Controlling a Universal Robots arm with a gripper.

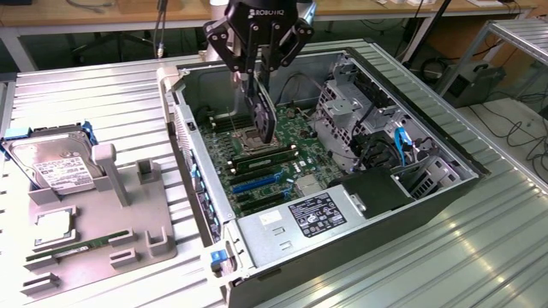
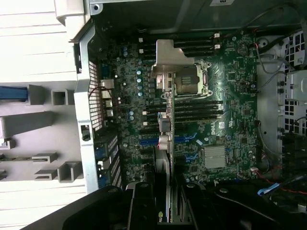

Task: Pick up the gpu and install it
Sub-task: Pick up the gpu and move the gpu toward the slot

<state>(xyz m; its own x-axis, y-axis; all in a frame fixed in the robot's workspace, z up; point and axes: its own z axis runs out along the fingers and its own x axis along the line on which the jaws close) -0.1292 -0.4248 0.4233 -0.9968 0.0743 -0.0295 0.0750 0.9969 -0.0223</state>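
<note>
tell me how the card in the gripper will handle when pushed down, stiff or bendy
Probably stiff: the card hangs straight, edge down, from the gripper without sagging. Likely light, being a thin board. Held at one edge, it may tilt if pushed unevenly.

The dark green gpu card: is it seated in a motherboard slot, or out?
Out. The gpu hangs on edge in the black gripper above the green motherboard; the blue slots are bare.

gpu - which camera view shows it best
The exterior view. There the gpu hangs upright from the gripper, which is shut on its top edge, and the card's dark side shows above the motherboard. In the wrist view it appears edge-on, a thin strip running out from the gripper over the board.
</note>
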